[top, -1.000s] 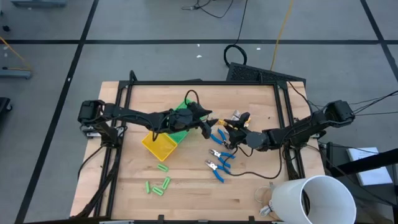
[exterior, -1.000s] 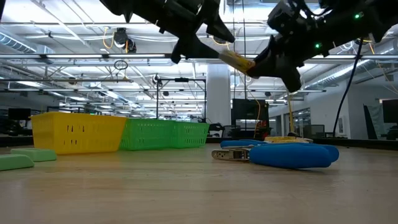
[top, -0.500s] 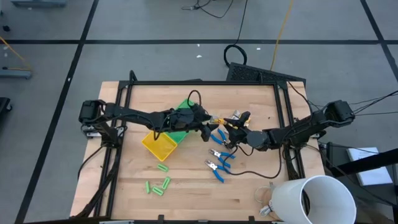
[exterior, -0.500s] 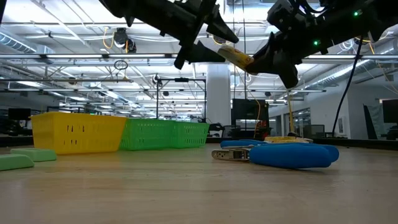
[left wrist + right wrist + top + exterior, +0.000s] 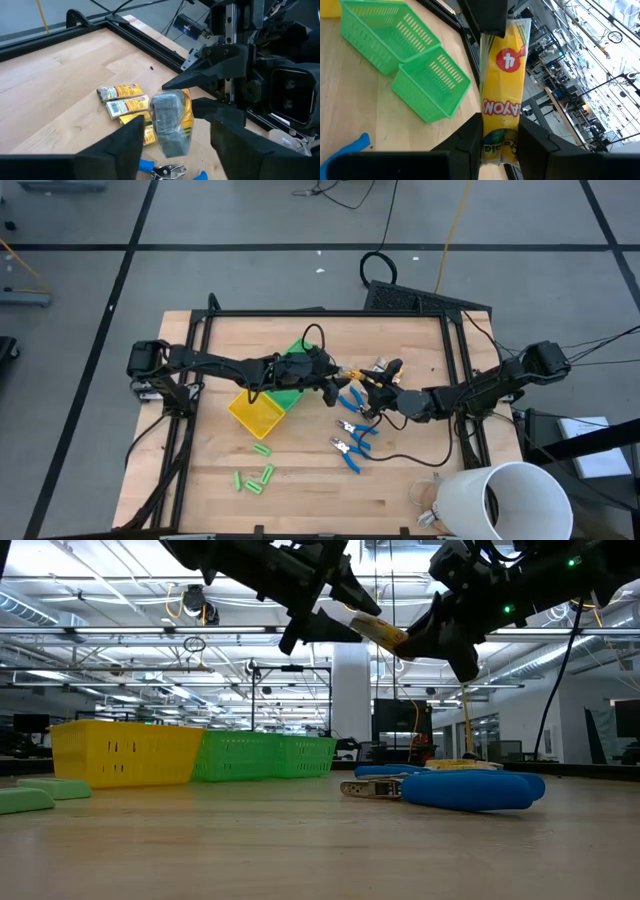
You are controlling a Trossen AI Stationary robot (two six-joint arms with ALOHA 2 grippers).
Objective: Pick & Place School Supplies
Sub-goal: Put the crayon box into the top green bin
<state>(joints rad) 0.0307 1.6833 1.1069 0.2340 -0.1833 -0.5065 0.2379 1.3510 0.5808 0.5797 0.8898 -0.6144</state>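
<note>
right end effector (image 5: 499, 145) pinching crayon pack (image 5: 503, 85) | left end effector (image 5: 172, 145) spread around it | right wrist: "4"

The table (image 5: 400, 340) is showing pale, matt wood with a visible grain, framed by dark metal rails (image 5: 150, 37). The yellow crayon packet (image 5: 502, 90) is gleaming like glossy printed wrapper, creased at its end. The green baskets (image 5: 405, 55) are looking like slotted, slightly shiny plastic, as is the yellow basket (image 5: 125, 752). The scissor-like tools (image 5: 470, 788) are showing smooth blue plastic handles and bare metal tips. The grippers' fingers (image 5: 210, 75) are appearing as matt black plastic.
</note>
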